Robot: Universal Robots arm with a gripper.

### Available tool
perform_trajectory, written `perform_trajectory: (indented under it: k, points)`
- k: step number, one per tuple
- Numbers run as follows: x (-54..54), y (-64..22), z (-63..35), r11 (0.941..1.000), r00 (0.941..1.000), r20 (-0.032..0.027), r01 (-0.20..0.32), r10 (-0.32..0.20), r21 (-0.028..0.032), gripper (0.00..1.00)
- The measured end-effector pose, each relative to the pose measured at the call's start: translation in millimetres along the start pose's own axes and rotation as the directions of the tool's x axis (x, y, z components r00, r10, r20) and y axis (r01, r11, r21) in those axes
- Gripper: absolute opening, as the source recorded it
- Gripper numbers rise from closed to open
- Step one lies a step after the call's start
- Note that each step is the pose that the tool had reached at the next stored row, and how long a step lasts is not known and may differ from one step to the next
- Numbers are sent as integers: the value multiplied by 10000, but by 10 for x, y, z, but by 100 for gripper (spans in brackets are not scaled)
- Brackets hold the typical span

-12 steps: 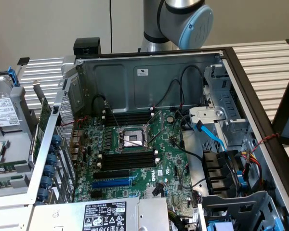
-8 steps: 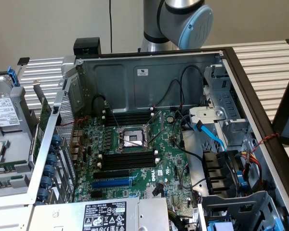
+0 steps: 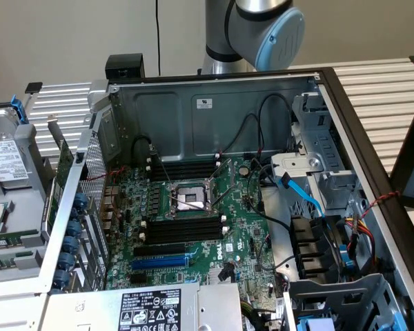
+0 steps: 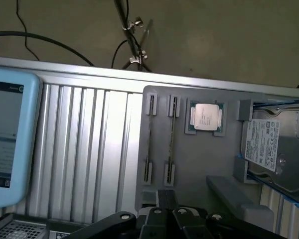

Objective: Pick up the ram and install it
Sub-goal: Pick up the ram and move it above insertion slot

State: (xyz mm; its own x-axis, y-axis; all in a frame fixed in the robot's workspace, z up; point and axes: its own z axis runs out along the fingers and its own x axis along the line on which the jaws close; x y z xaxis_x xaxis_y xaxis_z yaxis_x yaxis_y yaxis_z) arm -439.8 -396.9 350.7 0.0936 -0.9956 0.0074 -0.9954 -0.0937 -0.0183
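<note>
On the bench (image 4: 84, 149), a grey tray (image 4: 199, 164) with separate holders. In the two narrow holders, side by side: the ram (image 4: 171, 139) and a second stick (image 4: 150, 139) of the same kind, both standing on edge, seen as thin lines. In the square recess just beside them: one processor chip (image 4: 206, 118). In the blue-edged bay at the tray's end: one hard drive (image 4: 276, 149), label up. Counted in the tray: two sticks, one chip, one drive.

Above the tray, near one end of the two sticks: the gripper (image 4: 167, 204), closed fully, holding nothing; cannot tell if touching them.

In the exterior view, an open computer case (image 3: 214, 117) lying on its side, with the motherboard (image 3: 238, 241) inside. On the board: one processor socket (image 3: 191, 198), black slots (image 3: 183, 233) in two groups, one on each side of the socket, and one blue slot (image 3: 162, 263). Also one blue cable (image 3: 303, 193) and one power supply (image 3: 148, 310) with a black label.
</note>
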Motion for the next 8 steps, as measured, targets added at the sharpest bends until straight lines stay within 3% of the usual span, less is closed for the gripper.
perform_trajectory:
  k: [2, 5, 8]
  points:
    - [7, 2, 28, 10000, 10000, 1, 1, -1, -1, 11]
    - [25, 11, 68, 10000, 10000, 2, 1, -1, -3, 30]
    - [44, 22, 122, 10000, 10000, 3, 2, -2, -5, 36]
